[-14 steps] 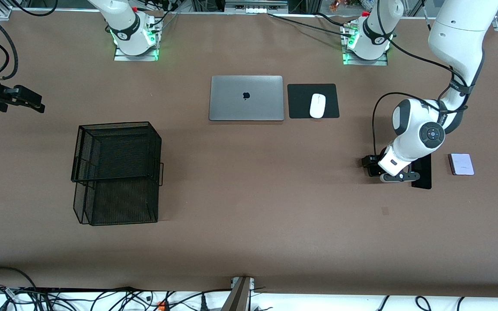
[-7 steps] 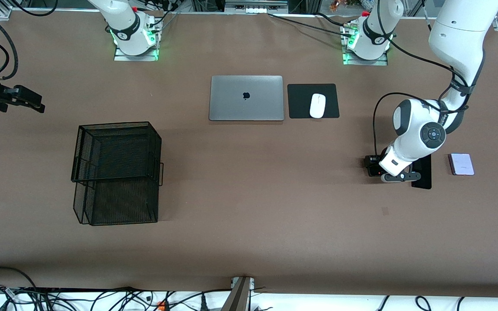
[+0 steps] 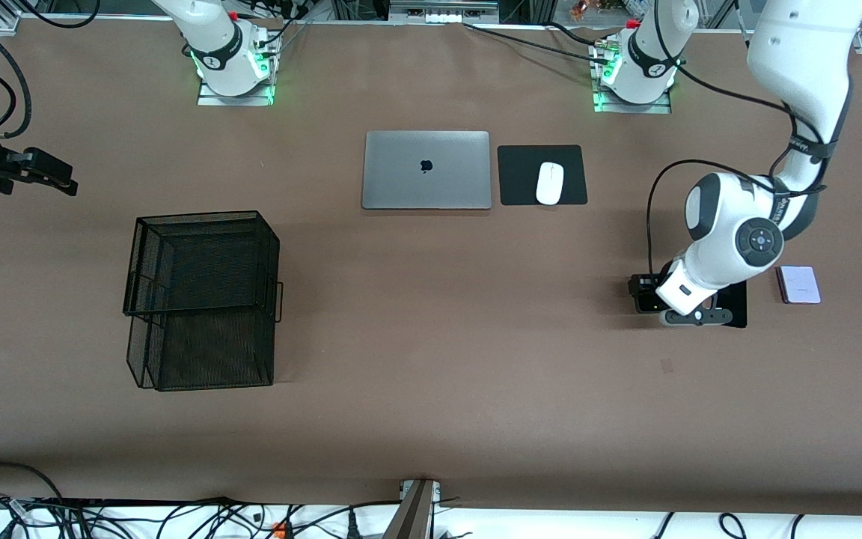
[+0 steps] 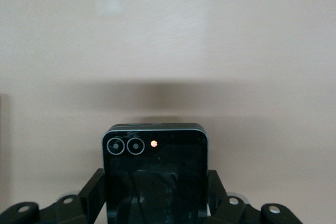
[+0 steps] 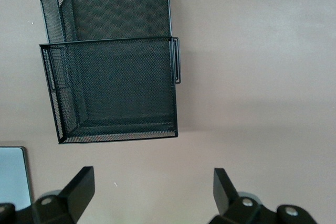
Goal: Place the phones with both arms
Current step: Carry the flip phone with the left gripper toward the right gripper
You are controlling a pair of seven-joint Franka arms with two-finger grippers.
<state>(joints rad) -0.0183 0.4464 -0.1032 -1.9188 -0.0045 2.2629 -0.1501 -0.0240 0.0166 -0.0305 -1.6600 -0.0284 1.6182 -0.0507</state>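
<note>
My left gripper [image 3: 652,296] is low at the table toward the left arm's end. Its fingers [image 4: 94,195] press both sides of the small squarish black phone [image 4: 155,171], which also shows in the front view [image 3: 642,293]. The long slim black slab [image 3: 736,303] lies beside it, mostly hidden under the left arm's wrist. The pale lavender-white phone [image 3: 798,284] lies flat past the slab, toward the table's end. My right gripper [image 3: 64,182] waits open and empty in the air at the right arm's end; its own view shows its fingers spread wide [image 5: 152,187].
A black two-tier wire mesh tray [image 3: 203,299] stands toward the right arm's end and shows in the right wrist view [image 5: 115,77]. A closed silver laptop [image 3: 426,170] and a white mouse [image 3: 549,183] on a black mat [image 3: 521,176] lie near the bases.
The left arm's elbow and wrist have shifted slightly toward its end of the table and nearer to the front camera, covering more of the slab. The right arm has not moved.
</note>
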